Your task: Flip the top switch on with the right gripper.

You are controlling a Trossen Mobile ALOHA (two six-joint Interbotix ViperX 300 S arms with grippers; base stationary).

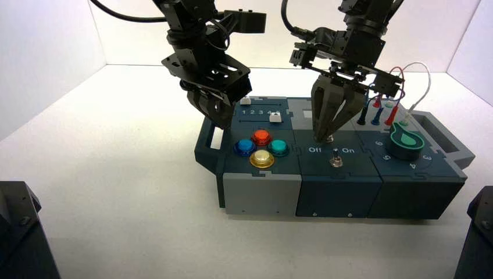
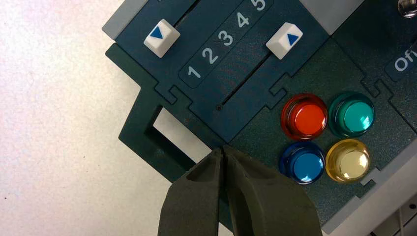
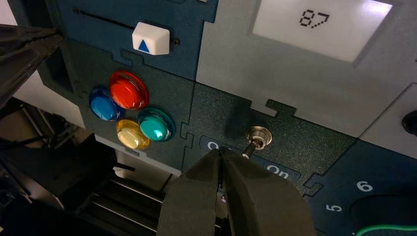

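The top switch (image 3: 259, 136) is a small silver toggle on a hex nut in the box's middle panel, above the "Off" and "On" lettering (image 3: 278, 171). Its thin lever leans toward my right gripper (image 3: 220, 150), which is shut and empty. The lever's tip lies right beside one finger (image 3: 255, 191). In the high view the right gripper (image 1: 323, 138) slants down at the top switch (image 1: 329, 139). The twin switch (image 1: 335, 161) stands just in front of it. My left gripper (image 2: 222, 150) is shut and empty and hovers over the box's left edge.
Red (image 1: 261, 137), blue (image 1: 243, 147), teal (image 1: 278, 147) and yellow (image 1: 261, 158) buttons sit left of the switches. Two white sliders (image 2: 161, 35) (image 2: 284, 40) flank numbers 1 to 5. A display (image 3: 314, 19) reads 87. A green knob (image 1: 405, 141) and plugged wires (image 1: 383, 110) are on the right.
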